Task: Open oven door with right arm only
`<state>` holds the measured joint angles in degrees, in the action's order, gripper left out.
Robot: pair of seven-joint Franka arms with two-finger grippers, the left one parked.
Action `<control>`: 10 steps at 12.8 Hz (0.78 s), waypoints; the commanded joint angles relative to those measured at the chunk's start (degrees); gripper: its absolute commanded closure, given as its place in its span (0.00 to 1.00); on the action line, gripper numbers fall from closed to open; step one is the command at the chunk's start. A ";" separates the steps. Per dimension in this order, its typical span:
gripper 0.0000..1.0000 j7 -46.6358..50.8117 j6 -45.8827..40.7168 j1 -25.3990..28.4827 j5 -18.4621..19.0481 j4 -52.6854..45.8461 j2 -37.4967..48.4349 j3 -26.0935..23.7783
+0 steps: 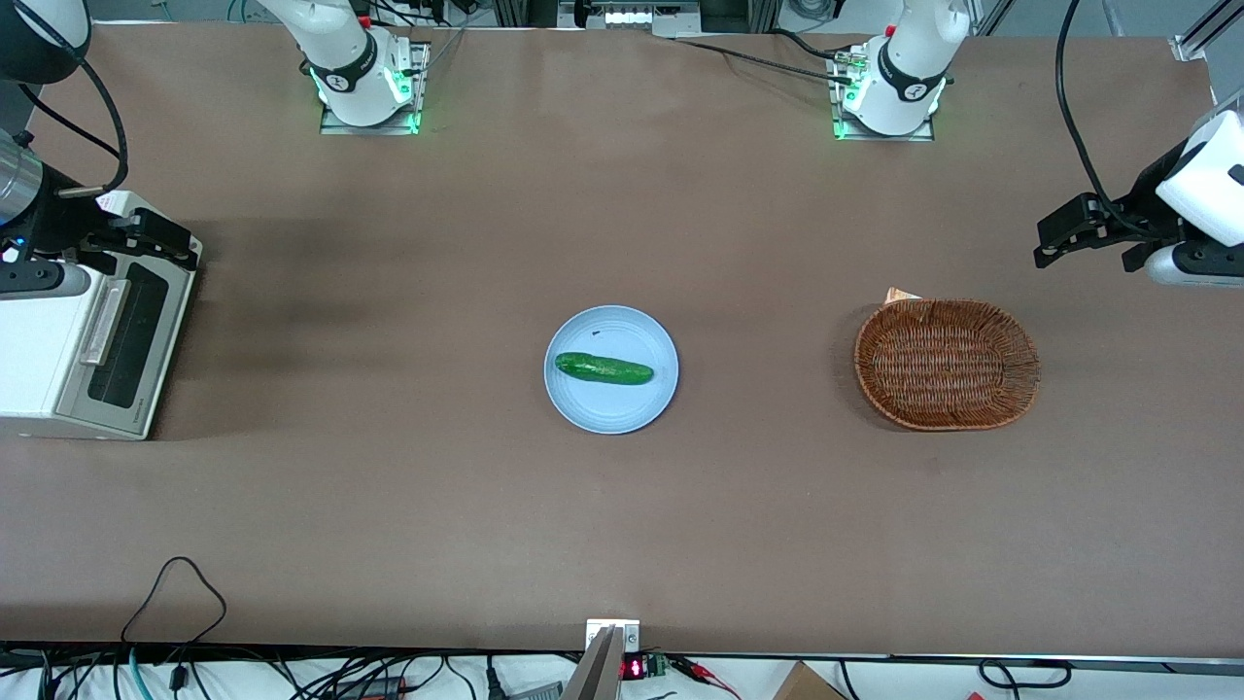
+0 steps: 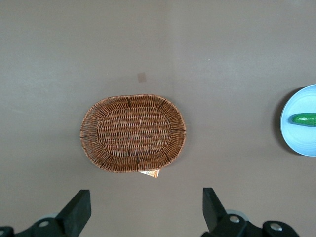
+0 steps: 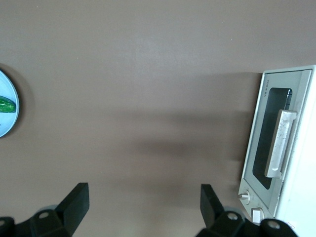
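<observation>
Oven door (image 1: pixel 124 335): closed, on white oven (image 1: pixel 39 360) at working arm's end of table. Handle (image 3: pixel 280 143): untouched. Gripper (image 3: pixel 143 202): fingers spread wide, nothing held, positioned beside oven, nearer arm bases. Advised: fingers to be lowered around handle, door pulled outward along hinge arc.

Small grey lettering on the oven door (image 3: pixel 276 148) frame, at its corner away from the knob, looks like "TOSHIBA", barely readable. Nothing else is legible anywhere.
</observation>
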<state>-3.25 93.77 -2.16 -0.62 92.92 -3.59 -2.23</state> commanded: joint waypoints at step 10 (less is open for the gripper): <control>0.01 -0.09 -0.96 -0.57 0.36 -1.42 -0.02 -0.59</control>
<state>-3.25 93.77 -2.16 -0.63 92.54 -3.59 -2.23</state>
